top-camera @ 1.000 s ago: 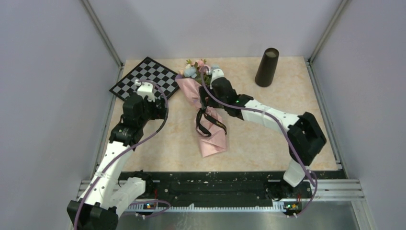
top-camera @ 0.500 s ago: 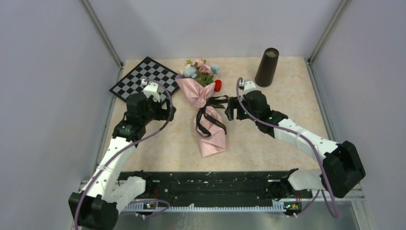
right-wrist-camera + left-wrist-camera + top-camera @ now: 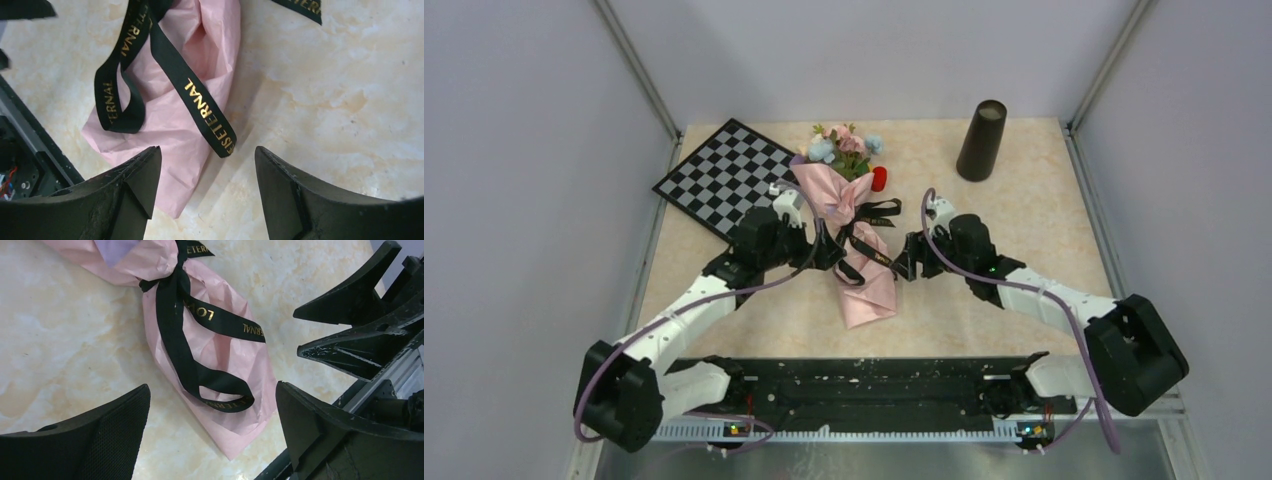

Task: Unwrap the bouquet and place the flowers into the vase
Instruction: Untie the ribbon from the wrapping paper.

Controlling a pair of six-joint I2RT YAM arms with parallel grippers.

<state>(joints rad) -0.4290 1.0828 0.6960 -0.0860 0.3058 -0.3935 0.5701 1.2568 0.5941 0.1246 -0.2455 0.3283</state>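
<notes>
bouquet lying between left gripper and right gripper, both wide apart and empty; ribbon knotted, nothing unwrapped, flowers not yet in vase beyond right gripper.

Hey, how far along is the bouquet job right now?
Nothing is finished yet. The bouquet lies wrapped, its black ribbon tied, the flowers inside it. In hand: the left gripper and right gripper, both open, flank its lower half without holding it. Remaining: untie, unwrap, and move the flowers to the vase, standing apart at the far right.
</notes>
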